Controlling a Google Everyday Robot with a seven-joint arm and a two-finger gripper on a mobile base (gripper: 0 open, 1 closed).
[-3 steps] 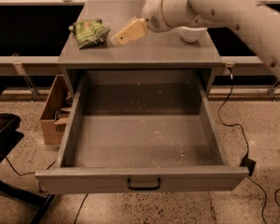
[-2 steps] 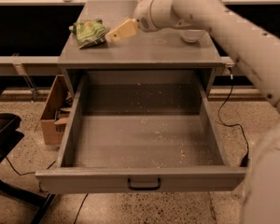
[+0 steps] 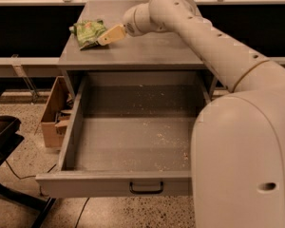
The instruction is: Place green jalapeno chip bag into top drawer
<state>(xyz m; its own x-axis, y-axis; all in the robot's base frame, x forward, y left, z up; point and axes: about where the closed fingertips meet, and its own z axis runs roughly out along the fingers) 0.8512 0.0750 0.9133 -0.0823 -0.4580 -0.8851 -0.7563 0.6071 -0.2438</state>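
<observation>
Closest in view, the robot's pale arm (image 3: 242,146) fills the lower right with its broad rounded shell and hides the right end of the top drawer (image 3: 85,184). The drawer stands pulled fully out toward the viewer. Its flat grey front panel carries a small black handle (image 3: 146,188) at the middle, and its speckled grey floor holds only pale crumbs and flecks. To the left of the drawer, on the terrazzo floor, sits an open cardboard box (image 3: 51,115), and nearer the left edge is part of a black chair (image 3: 2,132). Beyond the drawer lies the grey top of the desk (image 3: 147,51). The arm reaches up and leftward across it, narrowing to a wrist that ends in the tan pincer (image 3: 103,38). The pincer is low over the left part of the desk with its tip at the right edge of the green jalapeno chip bag (image 3: 88,31). Whether it is spread or closed, or grips the foil, cannot be told. The bag lies crumpled on the desk near the middle of the left edge, outside the drawer.
</observation>
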